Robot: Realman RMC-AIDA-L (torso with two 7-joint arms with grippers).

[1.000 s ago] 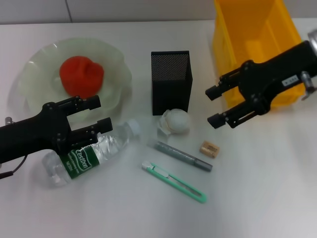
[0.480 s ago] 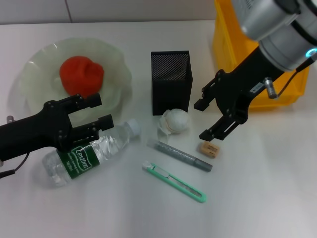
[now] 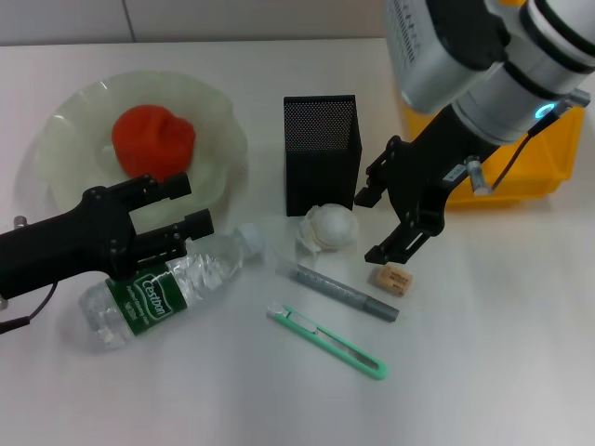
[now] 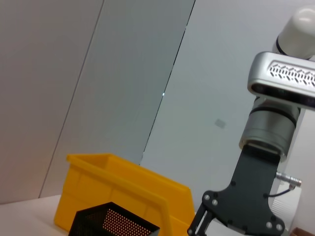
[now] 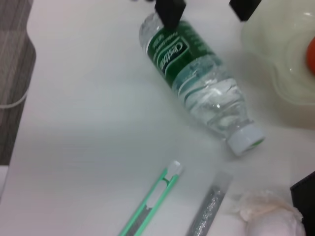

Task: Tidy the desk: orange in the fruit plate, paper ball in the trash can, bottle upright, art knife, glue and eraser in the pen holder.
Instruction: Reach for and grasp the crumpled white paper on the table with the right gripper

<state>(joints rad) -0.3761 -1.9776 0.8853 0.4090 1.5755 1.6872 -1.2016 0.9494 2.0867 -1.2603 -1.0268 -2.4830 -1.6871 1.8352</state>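
Observation:
The orange (image 3: 153, 139) lies in the pale green fruit plate (image 3: 218, 116). The clear bottle (image 3: 172, 283) with a green label lies on its side in front of the plate, also seen as the bottle (image 5: 197, 83). My left gripper (image 3: 191, 204) hovers open just above it. The white paper ball (image 3: 330, 226) sits in front of the black mesh pen holder (image 3: 321, 153). My right gripper (image 3: 369, 227) is open right beside the ball, above the tan eraser (image 3: 395, 278). The grey glue stick (image 3: 344, 291) and green art knife (image 3: 325, 341) lie nearer the front.
The yellow trash can (image 3: 483, 93) stands at the back right, partly behind my right arm. In the right wrist view the art knife (image 5: 150, 204), glue (image 5: 209, 209) and paper ball (image 5: 268, 214) lie close together. Bare table spreads along the front.
My right arm swung from in front of the yellow bin leftward and down, ending beside the paper ball over the eraser. The left arm barely moved.

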